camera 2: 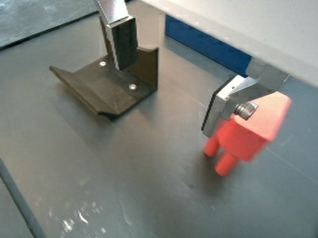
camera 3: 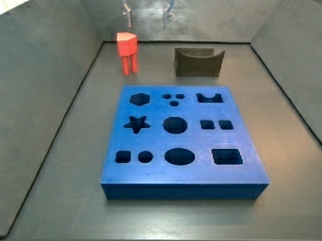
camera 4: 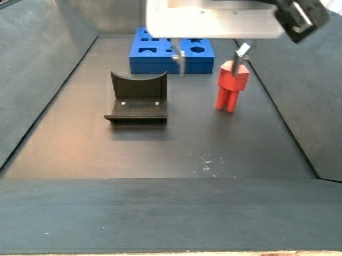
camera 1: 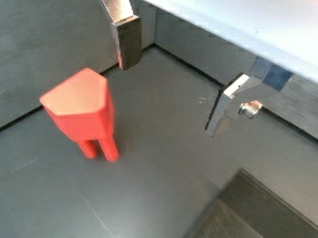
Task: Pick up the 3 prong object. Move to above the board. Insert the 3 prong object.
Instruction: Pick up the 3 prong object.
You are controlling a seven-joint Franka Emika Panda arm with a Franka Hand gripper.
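Observation:
The red 3 prong object (camera 3: 127, 49) stands upright on its prongs on the dark floor, also seen in a side view (camera 4: 233, 85) and in both wrist views (camera 1: 81, 112) (camera 2: 248, 135). The blue board (camera 3: 183, 141) with shaped holes lies flat on the floor, apart from it. My gripper (camera 1: 178, 79) (camera 2: 174, 79) hangs open and empty above the floor. The red object is outside the gap, just beside one finger (camera 2: 228, 107). The other finger (camera 2: 121, 46) hangs over the fixture side. In the side views the gripper (camera 3: 147, 11) (camera 4: 210, 55) is between the object and the fixture.
The dark fixture (camera 3: 198, 62) (camera 4: 138, 98) (camera 2: 112, 84) stands on the floor near the gripper. Grey walls enclose the floor, one close behind the gripper (camera 1: 236, 42). The board's edge (camera 2: 205, 46) shows behind the gripper.

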